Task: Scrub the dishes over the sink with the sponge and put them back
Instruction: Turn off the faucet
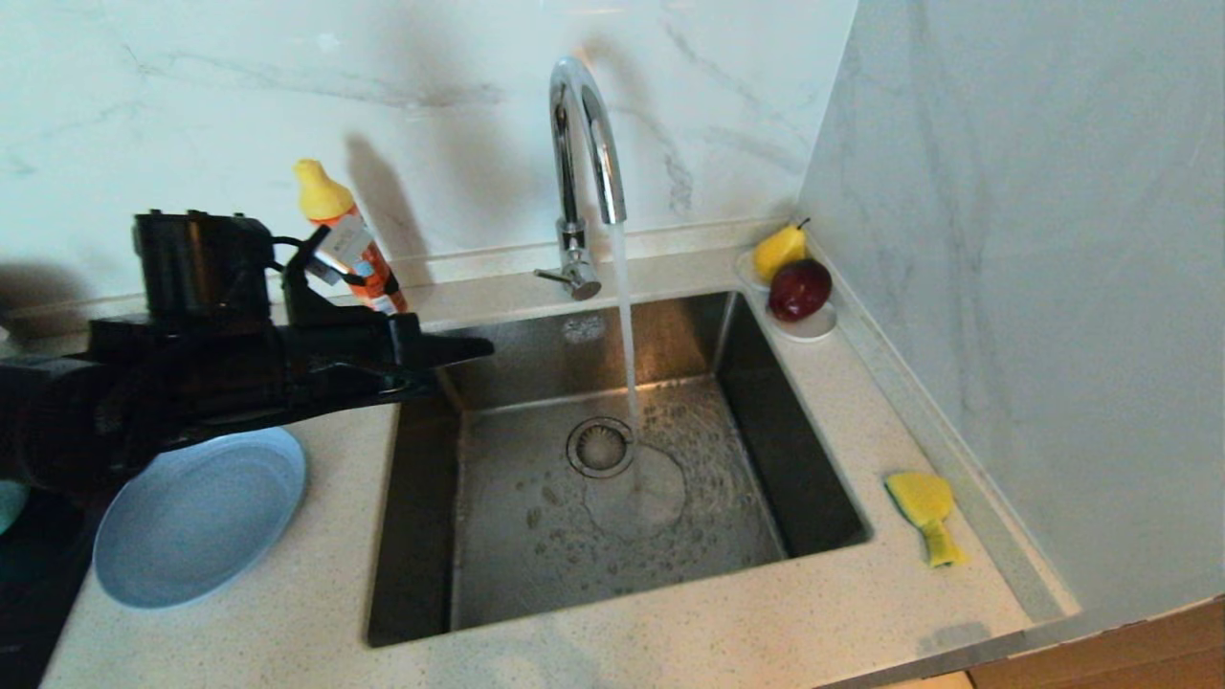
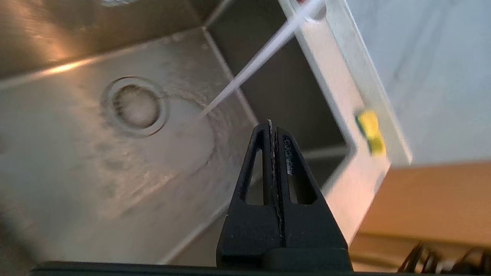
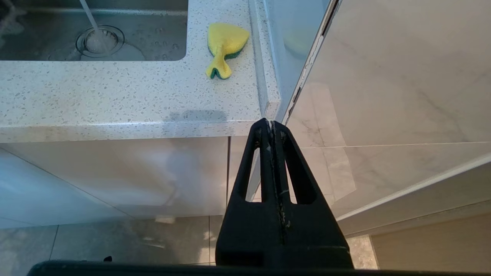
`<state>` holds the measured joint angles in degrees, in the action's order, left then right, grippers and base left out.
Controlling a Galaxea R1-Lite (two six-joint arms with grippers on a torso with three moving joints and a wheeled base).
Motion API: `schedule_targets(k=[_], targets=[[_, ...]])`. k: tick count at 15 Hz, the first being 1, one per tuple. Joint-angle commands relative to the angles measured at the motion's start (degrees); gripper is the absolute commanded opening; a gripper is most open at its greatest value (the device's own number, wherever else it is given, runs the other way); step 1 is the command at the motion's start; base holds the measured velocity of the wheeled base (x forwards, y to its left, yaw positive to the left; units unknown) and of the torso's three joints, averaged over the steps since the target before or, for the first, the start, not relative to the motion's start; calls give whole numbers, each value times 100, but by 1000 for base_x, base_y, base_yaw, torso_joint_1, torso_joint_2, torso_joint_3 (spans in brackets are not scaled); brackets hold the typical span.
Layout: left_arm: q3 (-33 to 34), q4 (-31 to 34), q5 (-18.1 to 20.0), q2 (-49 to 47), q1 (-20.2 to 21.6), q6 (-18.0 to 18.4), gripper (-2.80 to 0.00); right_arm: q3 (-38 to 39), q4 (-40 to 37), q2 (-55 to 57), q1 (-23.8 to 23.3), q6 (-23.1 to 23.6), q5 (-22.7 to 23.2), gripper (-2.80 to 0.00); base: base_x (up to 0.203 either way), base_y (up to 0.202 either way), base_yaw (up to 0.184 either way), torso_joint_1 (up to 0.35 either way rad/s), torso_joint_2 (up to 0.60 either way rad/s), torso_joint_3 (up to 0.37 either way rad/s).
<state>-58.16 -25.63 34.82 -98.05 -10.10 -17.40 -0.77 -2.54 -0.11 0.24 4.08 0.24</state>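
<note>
black left claw [image 2: 273, 126] and right claw [image 3: 271, 126], tapered fingers with triangular cutouts, serrated inner edges

Left arm reaches in from left side, forearm roughly level, black wrist block up top. Left gripper [image 1: 478, 347] points toward right, fingers [image 2: 285, 153] pressed flat together, nothing between them. Right arm out of head view. Right gripper [image 3: 271, 124] is held in front of counter, above its top, fingers [image 3: 285, 153] closed tight, nothing held.

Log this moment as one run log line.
left tool: shut, empty, at sink | right tool: parked | sponge: on counter
</note>
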Motion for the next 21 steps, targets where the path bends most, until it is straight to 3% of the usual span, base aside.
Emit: schedule_targets(k=[1,4,9,14,17,21], targets=[[-282,-482,-87,-981,-180,-362,-280,-2,-1,-7,2,5,2,-280,0,0,0,0,0,0],[-735,-638,-291,-1489,-244,-515,-280,-2,-1,-7,2,5,2,-280,0,0,0,0,0,0],[-1366,-1556,-534,-2087,-252,-1276,-280,6,-1,-7,2,5,2,-280,0,0,0,0,0,0],[-2310,-1566,-1021,-2600,-255,-1435,-280,1,-1,-7,2,5,2,-280,0,0,0,0,0,0],[-2826,-1540,-1098,-2806,-255,-1812,-280,6,-1,-7,2,5,2,-280,0,0,0,0,0,0],[-3325,-1390,-1189,-3139,-291,-1837,-280,-2,-1,-7,2,5,2,-280,0,0,0,0,0,0]])
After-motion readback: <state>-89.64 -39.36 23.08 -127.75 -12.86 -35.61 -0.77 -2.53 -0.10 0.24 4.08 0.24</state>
